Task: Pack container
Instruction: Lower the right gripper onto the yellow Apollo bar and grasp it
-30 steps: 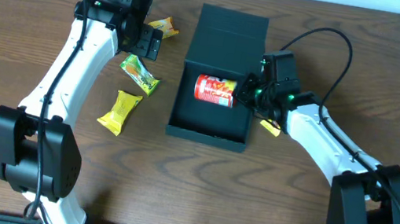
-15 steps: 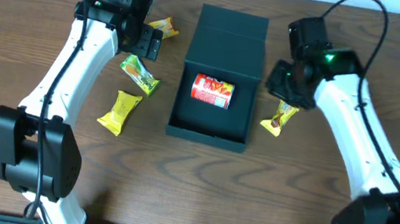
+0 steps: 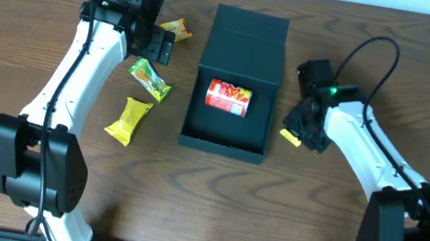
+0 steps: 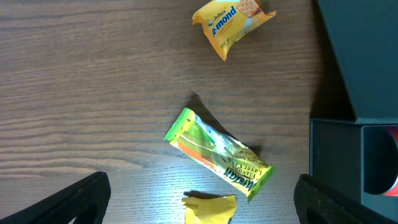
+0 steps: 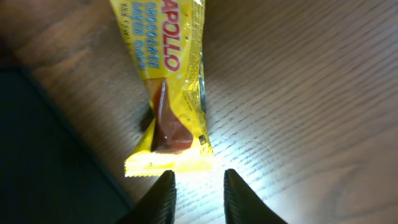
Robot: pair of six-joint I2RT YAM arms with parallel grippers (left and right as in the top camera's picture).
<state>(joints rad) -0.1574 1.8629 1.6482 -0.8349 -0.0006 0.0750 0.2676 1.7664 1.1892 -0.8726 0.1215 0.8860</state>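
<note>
Fetching the packet [image 5: 168, 81] just right of the container [image 3: 224, 147]: my right fingers [image 5: 163, 191], parted and empty, must straddle and pinch it.

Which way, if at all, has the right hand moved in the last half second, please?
Yes. Against the box, the right hand has moved toward the table's near edge and is now over the yellow packet beside the box.

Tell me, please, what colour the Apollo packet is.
Yellow with blue lettering and a brown picture; the Apollo packet shows best from the right wrist.
</note>
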